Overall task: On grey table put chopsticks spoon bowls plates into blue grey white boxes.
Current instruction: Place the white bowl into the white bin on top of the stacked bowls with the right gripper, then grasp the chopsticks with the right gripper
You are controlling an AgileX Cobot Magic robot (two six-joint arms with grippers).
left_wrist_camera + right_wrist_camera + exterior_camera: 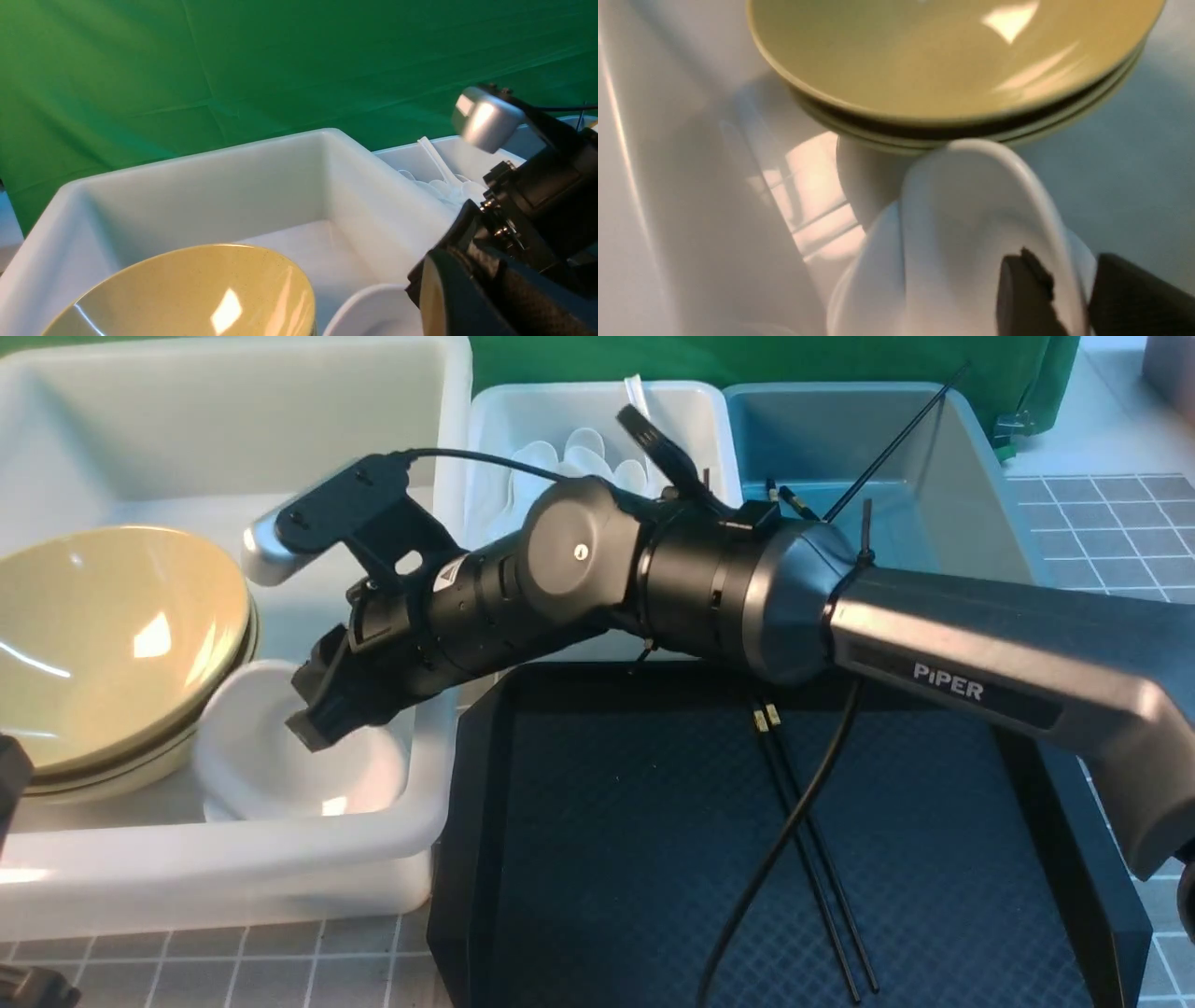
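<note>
Nearest the lens in the front view runs the right arm (980,644). Its grey forearm crosses above the black tray (607,859) and reaches leftward into the large translucent tub (233,873). The right gripper (317,723) points down at a white plate (280,765) in the tub's near right corner, just beside a stack of olive-yellow bowls (103,635).

In the right wrist view the two fingers (1027,298) stand on either side of the plate's raised rim, one inside the dish and one outside. Whether they pinch the rim or stand just clear of it cannot be told. The plate is tilted, its upper edge appears to touch the lower bowls, and another white dish lies under it.

The left gripper shows in the left wrist view; its jaws are pressed together.

Behind the tray two smaller bins stand side by side. The white bin (597,392) holds white soup spoons (579,453). The blue-grey bin (971,495) holds black chopsticks (896,443), one of them leaning up over the far rim. Two more chopsticks lie close together on the tray, gold bands toward the arm, with a black cable (742,896) draped across them. Grey table (280,961) tiles show in front of the tub.
</note>
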